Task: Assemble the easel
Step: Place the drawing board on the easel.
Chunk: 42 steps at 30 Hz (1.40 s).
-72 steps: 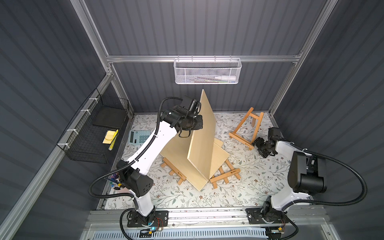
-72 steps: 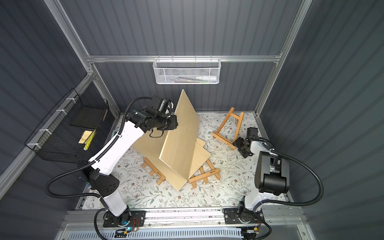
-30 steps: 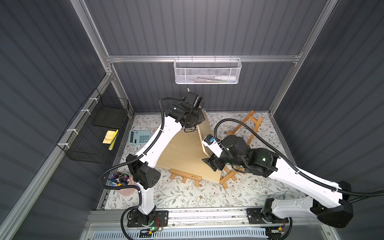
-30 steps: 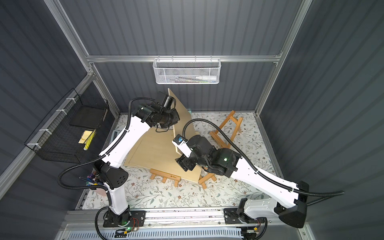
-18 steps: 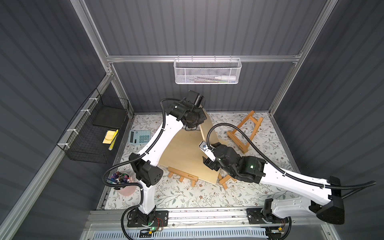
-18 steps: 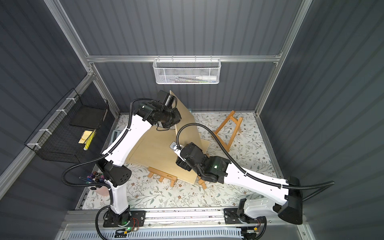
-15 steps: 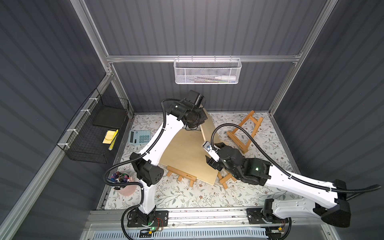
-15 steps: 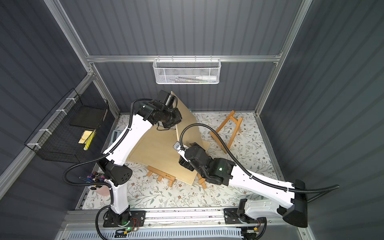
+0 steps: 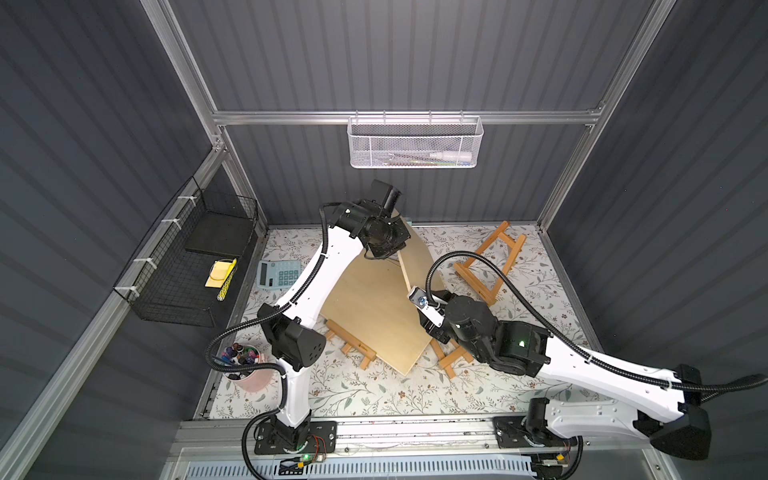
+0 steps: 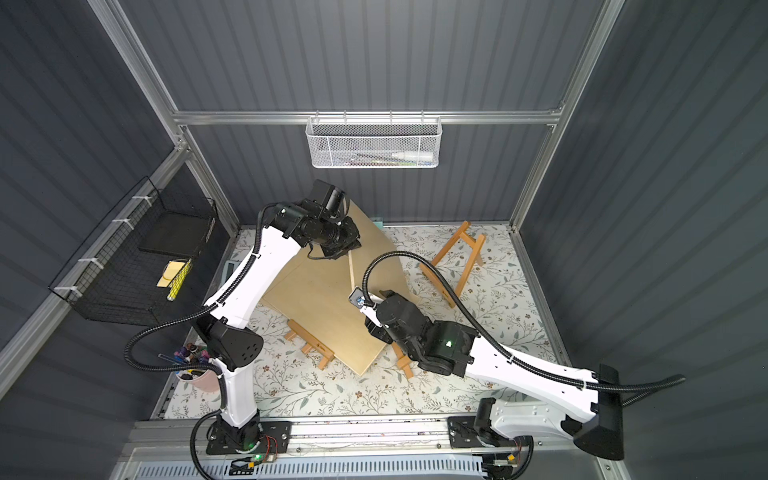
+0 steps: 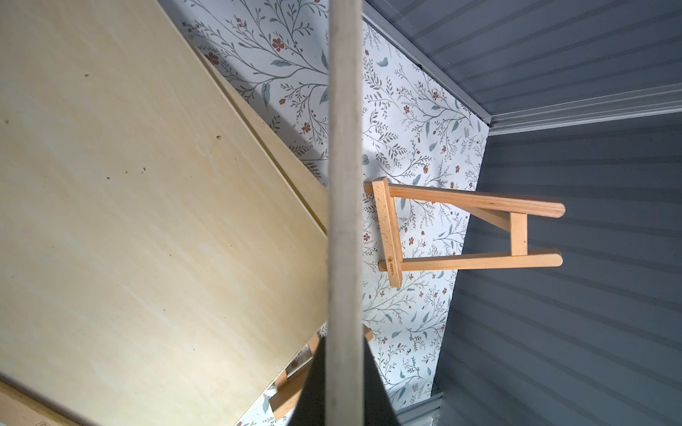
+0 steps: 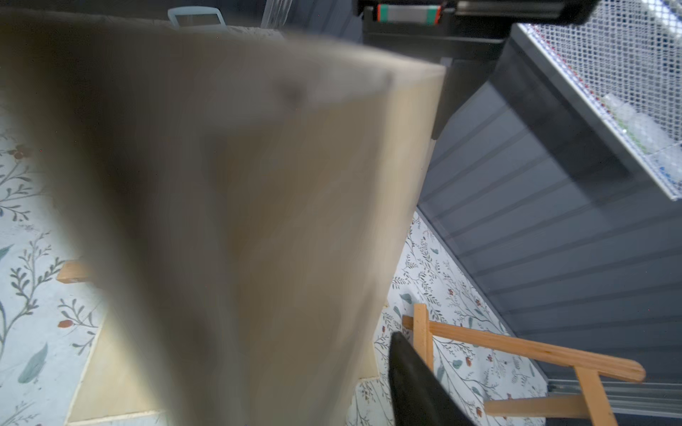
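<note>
The left gripper (image 9: 390,248) stayed pinched shut on the top edge of the raised wooden panel (image 10: 380,249), left of the standing easel (image 9: 492,266). The right gripper (image 9: 430,326) had swung in from beside that easel, its jaws closing round the panel's side edge. Whether it gripped yet was unclear, though it was likely readying a two-handed placement.

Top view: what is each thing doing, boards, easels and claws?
Held board, tilted up on edge.
Fallen easel, lying flat.
Flat board, lying over fallen easel.
Other easel, standing up.
Left claw, shut on held board.
Right claw, by held board, grip unclear.
</note>
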Available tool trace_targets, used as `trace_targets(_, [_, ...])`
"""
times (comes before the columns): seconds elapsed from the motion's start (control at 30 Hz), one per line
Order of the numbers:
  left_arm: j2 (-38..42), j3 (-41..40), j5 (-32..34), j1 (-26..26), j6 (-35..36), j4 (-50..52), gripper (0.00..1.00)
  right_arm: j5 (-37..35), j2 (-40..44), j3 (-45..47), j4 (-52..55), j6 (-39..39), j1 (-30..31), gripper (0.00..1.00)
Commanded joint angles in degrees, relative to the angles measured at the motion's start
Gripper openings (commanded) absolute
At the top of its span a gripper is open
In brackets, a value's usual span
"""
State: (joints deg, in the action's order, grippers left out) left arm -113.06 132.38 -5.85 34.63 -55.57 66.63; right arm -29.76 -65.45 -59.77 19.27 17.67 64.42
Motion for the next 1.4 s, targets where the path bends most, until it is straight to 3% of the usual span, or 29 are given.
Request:
trace_targets(0.0, [1.52, 0.40, -3.24, -0.35, -1.67, -4.09, 0.00, -0.29, -0.18, -0.32, -0.39, 0.76, 0.00, 0.37])
trace_targets(0.2, [4.09, -5.24, -4.78, -0.44, -2.53, -11.09, 0.00, 1.53, 0.78, -0.79, 0.49, -1.35, -0.34, 0.03])
trace_targets(0.33, [6.12, -8.98, -6.00, -0.66, -2.08, -17.17, 0.03, 5.44, 1.98, -1.19, 2.10, -3.04, -2.62, 0.00])
trace_targets(0.37, [6.39, -9.58, -6.06, -0.75, -2.21, -18.24, 0.15, 6.44, 2.23, -1.44, 2.79, -3.49, -3.25, 0.00])
trace_targets(0.4, [6.72, -10.42, -6.18, -0.84, -2.54, -19.47, 0.36, 7.55, 2.58, -1.65, 3.45, -3.96, -4.11, 0.00])
trace_targets(0.43, [6.89, -10.94, -6.39, -0.96, -2.69, -20.53, 0.51, 9.07, 2.93, -1.84, 4.15, -4.22, -5.06, 0.00])
trace_targets(0.5, [6.88, -10.96, -6.32, -1.29, -2.62, -21.31, 0.72, 11.58, 3.80, -2.23, 4.91, -5.45, -7.51, 0.00])
trace_targets(0.6, [7.47, -10.98, -5.86, -2.05, -1.83, -22.52, 0.86, 16.81, 4.81, -3.19, 6.16, -7.54, -12.78, 0.00])
trace_targets(0.9, [13.03, -14.62, 0.05, -3.67, 1.87, -23.05, 0.98, 26.85, 4.72, -6.65, 9.85, -6.95, -25.43, 0.00])
trace_targets(1.37, [18.81, -28.49, 2.19, -4.40, 4.33, -22.66, 0.99, 27.55, -1.38, -15.05, 10.20, -3.44, -31.90, 0.00])
